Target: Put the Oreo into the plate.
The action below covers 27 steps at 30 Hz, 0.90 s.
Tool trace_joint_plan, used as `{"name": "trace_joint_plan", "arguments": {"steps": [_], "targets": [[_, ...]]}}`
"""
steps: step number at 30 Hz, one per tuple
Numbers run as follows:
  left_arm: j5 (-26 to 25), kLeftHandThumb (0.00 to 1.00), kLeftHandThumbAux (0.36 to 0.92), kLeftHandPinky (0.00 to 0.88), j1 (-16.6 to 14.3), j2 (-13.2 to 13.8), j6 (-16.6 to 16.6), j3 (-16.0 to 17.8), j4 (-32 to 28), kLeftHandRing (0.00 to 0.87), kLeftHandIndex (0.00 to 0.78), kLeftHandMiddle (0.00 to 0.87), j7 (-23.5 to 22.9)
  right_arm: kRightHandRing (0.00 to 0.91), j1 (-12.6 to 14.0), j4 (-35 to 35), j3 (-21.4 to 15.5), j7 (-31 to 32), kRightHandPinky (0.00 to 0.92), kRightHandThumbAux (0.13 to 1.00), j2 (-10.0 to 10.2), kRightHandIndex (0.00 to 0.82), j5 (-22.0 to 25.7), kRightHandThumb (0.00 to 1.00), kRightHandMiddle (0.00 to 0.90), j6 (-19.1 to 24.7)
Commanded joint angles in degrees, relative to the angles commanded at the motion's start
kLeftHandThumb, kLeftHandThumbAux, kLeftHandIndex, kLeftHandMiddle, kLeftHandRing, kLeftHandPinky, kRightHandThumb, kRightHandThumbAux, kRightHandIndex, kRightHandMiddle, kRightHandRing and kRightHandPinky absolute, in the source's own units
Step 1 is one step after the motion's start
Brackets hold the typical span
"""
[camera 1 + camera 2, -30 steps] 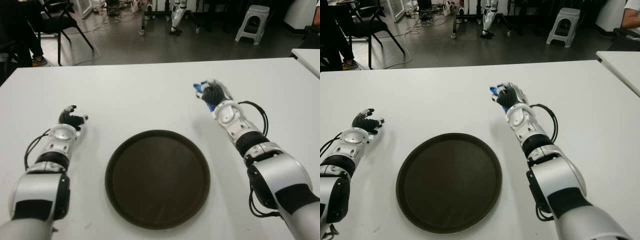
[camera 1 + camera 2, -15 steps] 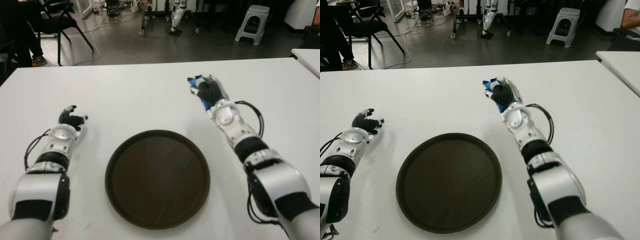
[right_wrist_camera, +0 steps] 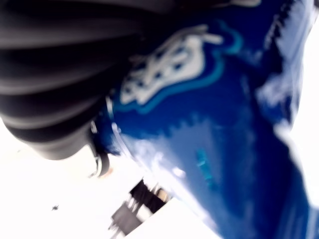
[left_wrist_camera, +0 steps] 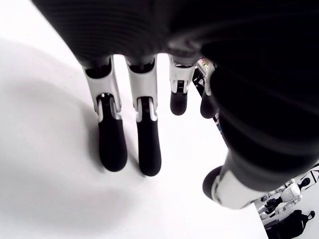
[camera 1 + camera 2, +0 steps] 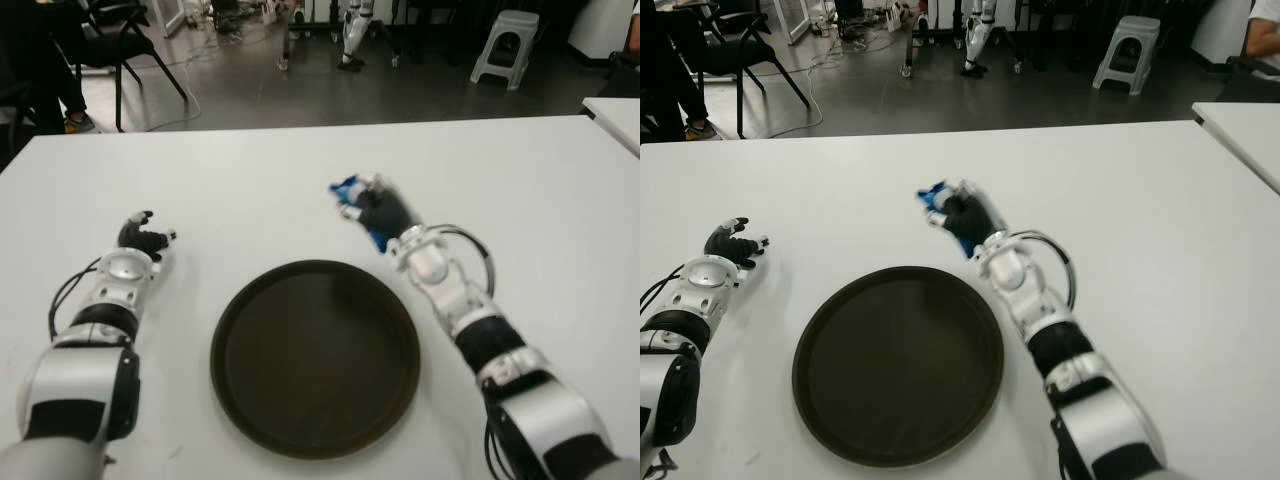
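Observation:
My right hand (image 5: 378,210) holds the blue Oreo packet (image 5: 347,189) above the table, just beyond the far right rim of the round dark plate (image 5: 315,352). Its fingers are curled around the packet, whose blue wrapper with white lettering (image 3: 209,114) fills the right wrist view. The plate lies on the white table (image 5: 250,190) in front of me and holds nothing. My left hand (image 5: 140,236) shows at the left, beside the plate, with its fingers (image 4: 144,144) extended over the table surface and nothing in them.
Beyond the table's far edge are a black chair (image 5: 120,40), a grey stool (image 5: 505,45) and wheeled equipment legs (image 5: 350,35) on the floor. A second white table's corner (image 5: 615,110) shows at the far right.
My right hand has carried the Oreo packet leftward and nearer, from the table's right side to the plate's far right rim. The left hand has not moved.

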Motion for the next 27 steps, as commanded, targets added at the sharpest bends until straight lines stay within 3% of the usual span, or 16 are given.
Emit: {"name": "trace_joint_plan", "arguments": {"steps": [11,20,27], "targets": [[-0.08,0.215,0.787,0.110,-0.27,-0.17,0.45,-0.07,-0.28,0.093,0.065,0.082,-0.43,0.832,3.61,-7.02,-0.27,8.99,0.820,0.708,1.36,0.439,4.52,0.744,0.822,3.39],[0.11,0.220,0.792,0.116,-0.30,-0.03,0.50,-0.24,-0.09,0.103,0.072,0.090,-0.42,0.828,8.52,-15.27,1.93,14.64,0.815,0.708,1.98,0.439,7.00,0.744,0.824,5.29],[0.01,0.225,0.795,0.118,-0.08,0.12,0.24,-0.06,0.11,0.103,0.071,0.089,-0.54,0.815,9.82,-16.93,2.55,20.16,0.805,0.709,2.10,0.438,10.57,0.744,0.805,7.31]]}}
